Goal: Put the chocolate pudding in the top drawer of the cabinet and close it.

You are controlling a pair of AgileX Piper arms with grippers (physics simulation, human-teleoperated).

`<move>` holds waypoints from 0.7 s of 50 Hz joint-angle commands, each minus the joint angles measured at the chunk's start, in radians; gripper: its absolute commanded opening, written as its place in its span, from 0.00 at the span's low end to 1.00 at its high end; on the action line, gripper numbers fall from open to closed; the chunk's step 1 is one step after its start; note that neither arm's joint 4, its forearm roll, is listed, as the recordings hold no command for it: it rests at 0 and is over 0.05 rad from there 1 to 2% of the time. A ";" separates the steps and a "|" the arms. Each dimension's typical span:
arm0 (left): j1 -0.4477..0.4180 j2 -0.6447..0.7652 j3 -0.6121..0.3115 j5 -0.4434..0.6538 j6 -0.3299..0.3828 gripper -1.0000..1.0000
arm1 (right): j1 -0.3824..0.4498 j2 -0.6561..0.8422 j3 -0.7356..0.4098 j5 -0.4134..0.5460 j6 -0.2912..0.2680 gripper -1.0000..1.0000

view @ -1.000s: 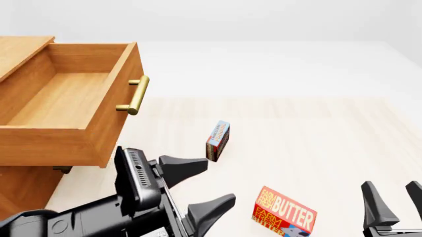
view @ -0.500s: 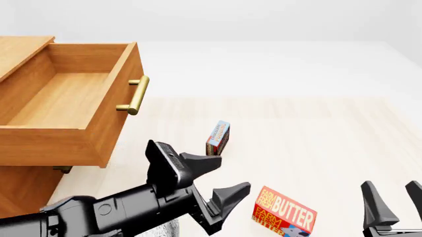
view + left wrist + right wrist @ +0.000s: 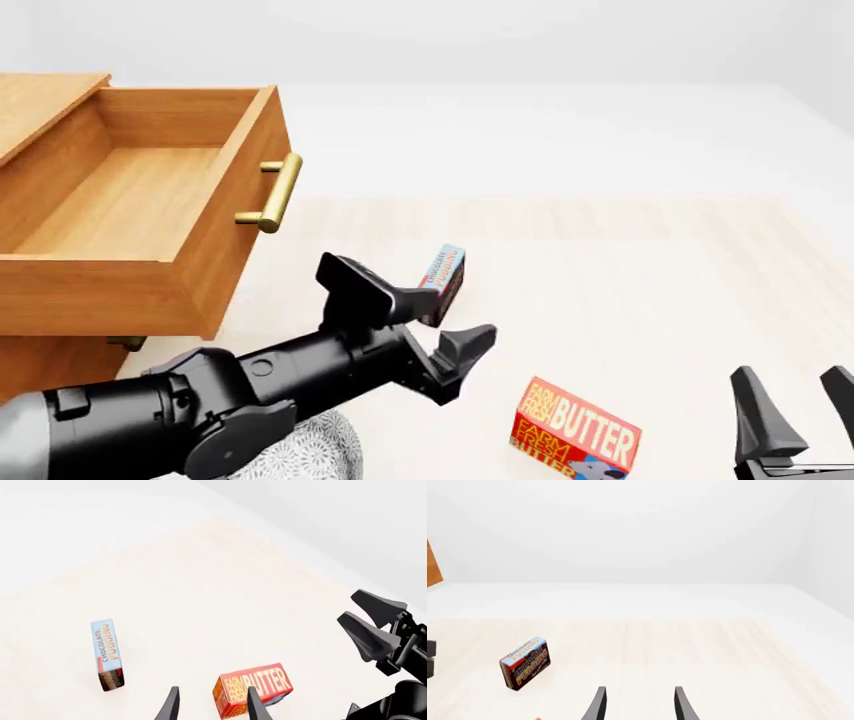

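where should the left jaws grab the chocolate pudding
Across its two broad faces, coming down from above. The chocolate pudding stands upright on a narrow edge on the table, so its thin width fits between the open jaws of the left gripper.

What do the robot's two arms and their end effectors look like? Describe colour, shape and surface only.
The left arm is matt black with rounded joint housings and a grey speckled segment near its base. Its end effector has two black, wedge-shaped fingers tapering to points. The right end effector has matching black pointed fingers. No cables or markings show.
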 commanded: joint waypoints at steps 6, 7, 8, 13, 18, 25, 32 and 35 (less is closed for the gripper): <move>0.058 0.069 0.011 -0.044 0.019 1.00 | 0.000 -0.002 0.000 0.002 0.000 1.00; 0.058 0.069 0.011 -0.044 0.019 1.00 | 0.000 -0.002 0.000 0.002 0.000 1.00; 0.063 0.052 -0.007 -0.010 0.009 1.00 | 0.000 -0.002 0.000 0.002 0.000 1.00; 0.090 0.065 0.002 -0.020 0.009 1.00 | 0.000 -0.002 0.000 0.003 0.000 1.00; 0.096 0.075 0.027 -0.056 -0.006 1.00 | 0.000 -0.002 -0.001 0.002 0.000 1.00; 0.123 0.078 0.037 -0.066 -0.010 1.00 | 0.000 -0.001 0.000 0.002 0.000 1.00; 0.148 0.074 0.017 -0.034 0.009 1.00 | 0.000 -0.001 0.000 0.002 0.000 1.00; 0.156 0.077 0.019 -0.036 0.015 1.00 | 0.000 -0.001 0.000 0.002 0.000 1.00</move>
